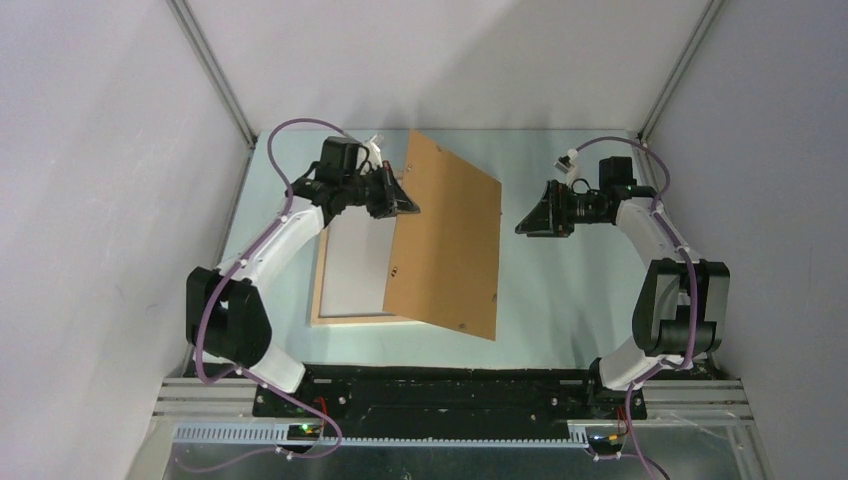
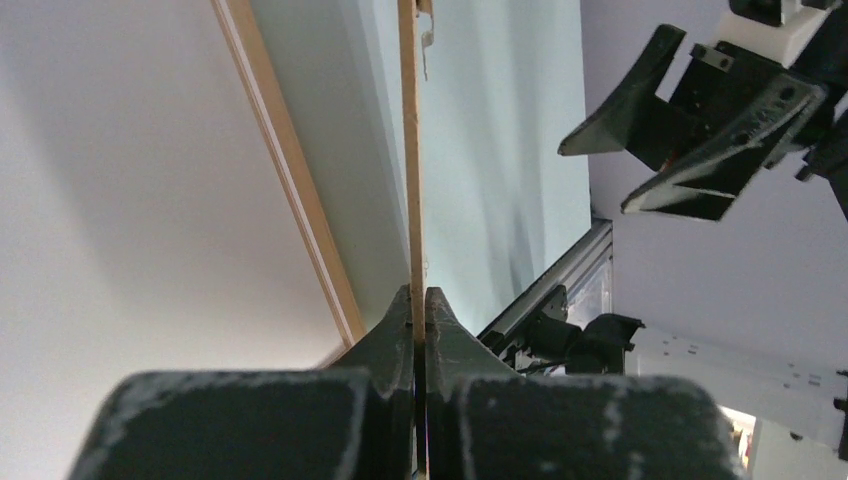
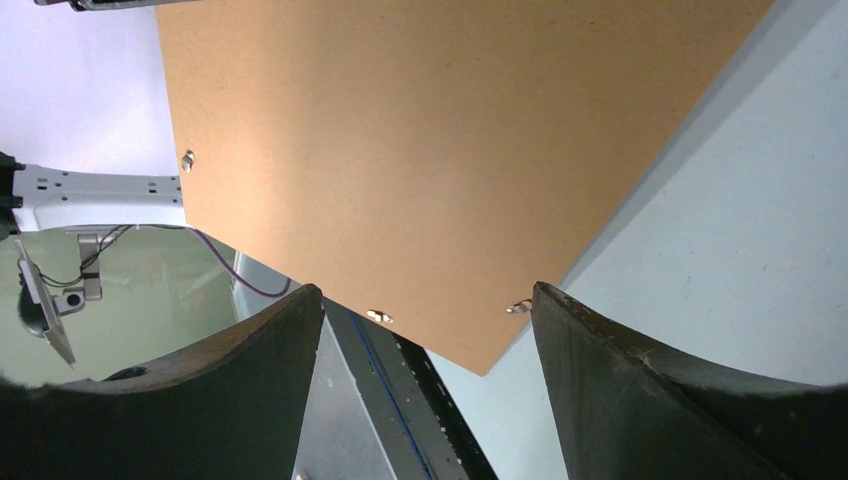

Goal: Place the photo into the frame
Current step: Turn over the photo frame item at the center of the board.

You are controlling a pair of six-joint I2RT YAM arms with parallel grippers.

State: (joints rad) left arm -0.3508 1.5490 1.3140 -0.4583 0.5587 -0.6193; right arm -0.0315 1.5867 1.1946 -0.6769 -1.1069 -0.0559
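The frame [image 1: 365, 319] lies flat on the table left of centre, a pale wood rim [image 2: 290, 170] around a plain white surface [image 1: 355, 268]. I cannot tell whether that white surface is the photo's back, and no printed side of the photo shows. My left gripper [image 1: 405, 205] is shut on the left edge of the brown backing board [image 1: 450, 230]. It holds that side raised, so the board tilts over the frame's right part. The left wrist view shows the board edge-on [image 2: 410, 150], pinched between the fingertips [image 2: 420, 295]. My right gripper [image 1: 520, 228] hangs open just right of the board, touching nothing.
Small metal turn clips [image 3: 378, 316] sit along the board's [image 3: 420, 150] edges. In the right wrist view the open gripper [image 3: 425, 300] faces the board's near corner. Pale green tabletop [image 1: 570, 300] lies right of the board. White walls close in on both sides and the back.
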